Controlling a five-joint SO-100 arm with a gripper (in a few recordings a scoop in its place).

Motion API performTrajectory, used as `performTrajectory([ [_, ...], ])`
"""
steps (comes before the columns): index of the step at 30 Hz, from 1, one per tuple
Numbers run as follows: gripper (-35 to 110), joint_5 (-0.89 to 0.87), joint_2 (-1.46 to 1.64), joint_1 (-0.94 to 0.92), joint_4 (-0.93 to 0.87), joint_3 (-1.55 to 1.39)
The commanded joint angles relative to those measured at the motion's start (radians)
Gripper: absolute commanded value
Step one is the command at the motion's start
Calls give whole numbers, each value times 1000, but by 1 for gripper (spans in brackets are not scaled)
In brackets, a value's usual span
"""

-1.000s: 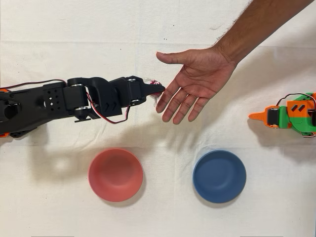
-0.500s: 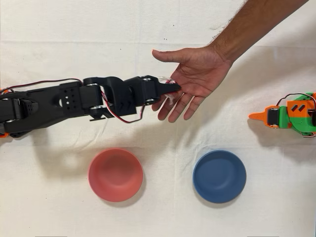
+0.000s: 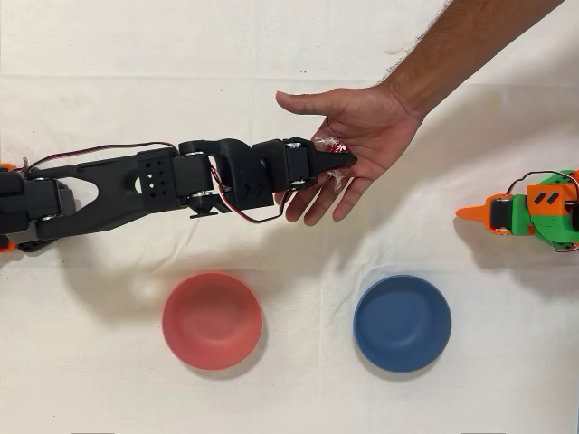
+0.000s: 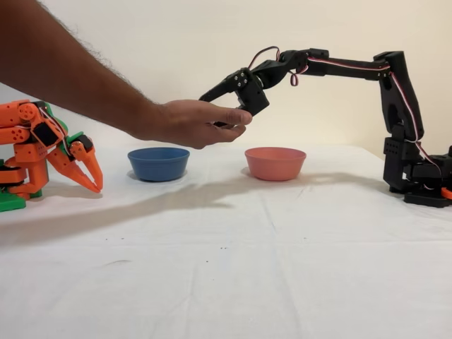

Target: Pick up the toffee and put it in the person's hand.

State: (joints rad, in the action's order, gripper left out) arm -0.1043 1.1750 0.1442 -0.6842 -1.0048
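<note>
Your black arm is stretched out level above the table, with its gripper over the palm of the person's hand. The jaws are closed on the toffee, whose red wrapper and whitish twisted ends show at the gripper tip in the overhead view, directly above the palm. In the fixed view the gripper sits just above the hand, which is held open and raised well off the white tablecloth. Whether the toffee touches the palm cannot be told. The pink bowl and the blue bowl stand apart on the cloth. The orange arm sits idle.
</note>
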Motion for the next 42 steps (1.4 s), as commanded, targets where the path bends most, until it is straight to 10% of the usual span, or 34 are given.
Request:
performTrajectory([
  [1,14,-15,34,9,6,92],
  [42,20,74,753,-49,-186,-637],
])
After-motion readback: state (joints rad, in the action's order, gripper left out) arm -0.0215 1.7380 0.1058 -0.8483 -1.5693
